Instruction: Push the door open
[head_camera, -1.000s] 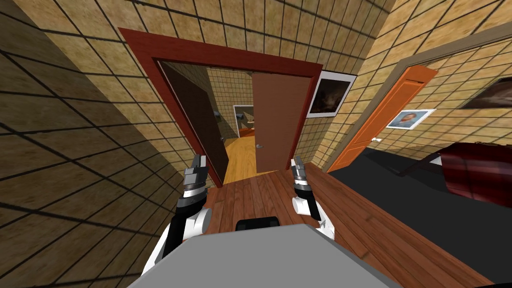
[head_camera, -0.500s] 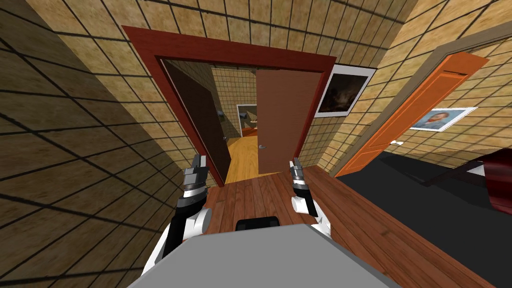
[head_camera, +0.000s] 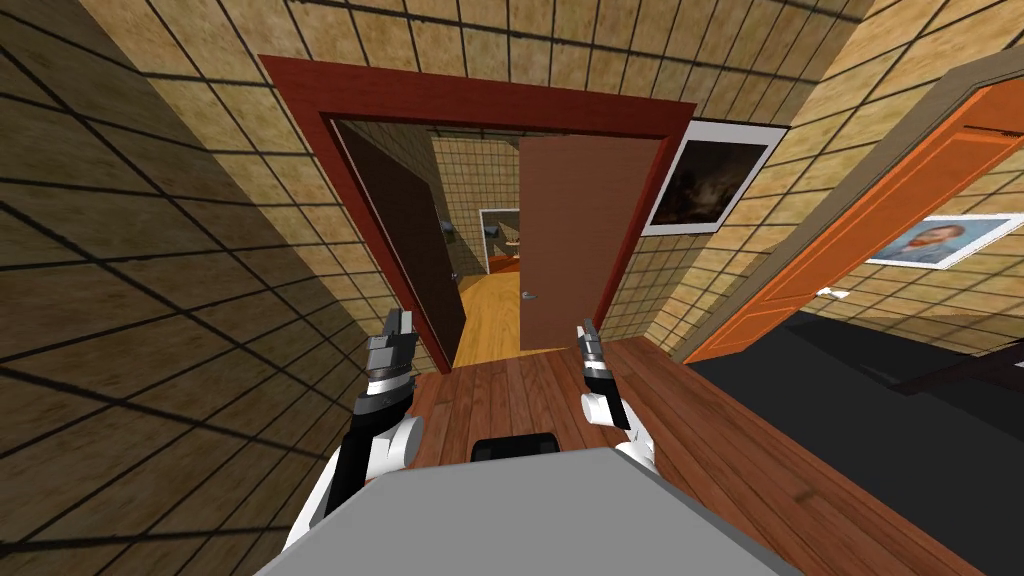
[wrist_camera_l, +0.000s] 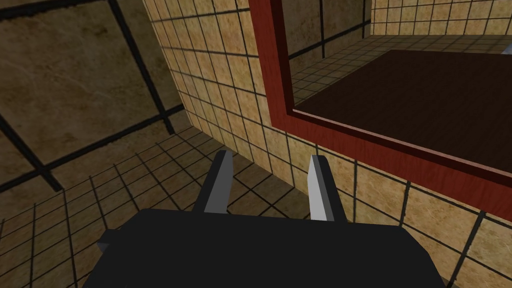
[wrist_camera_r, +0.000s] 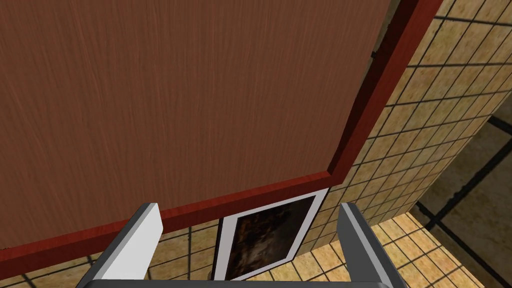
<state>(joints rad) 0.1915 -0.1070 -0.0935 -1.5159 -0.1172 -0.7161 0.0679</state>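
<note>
Both arms are reaching forward at low height. The left gripper (head_camera: 400, 322) (wrist_camera_l: 272, 157) is pointing at the tiled wall (head_camera: 150, 250) beside the red door frame (head_camera: 480, 95), its fingers apart on nothing. The right gripper (head_camera: 585, 330) (wrist_camera_r: 250, 210) is facing the brown door (head_camera: 570, 240) (wrist_camera_r: 175, 100) directly ahead, fingers spread wide and empty; contact cannot be confirmed. The door is standing partly open, its handle (head_camera: 527, 295) towards the left gripper's side. A dark door leaf (head_camera: 400, 230) is standing ahead of the left gripper. A framed dark painting (head_camera: 712, 178) (wrist_camera_r: 265, 240) is hanging outboard of the right gripper, with an orange door (head_camera: 850, 230) and a portrait (head_camera: 935, 240) further out. The wooden floor (head_camera: 530, 390) is lying beneath both grippers.
</note>
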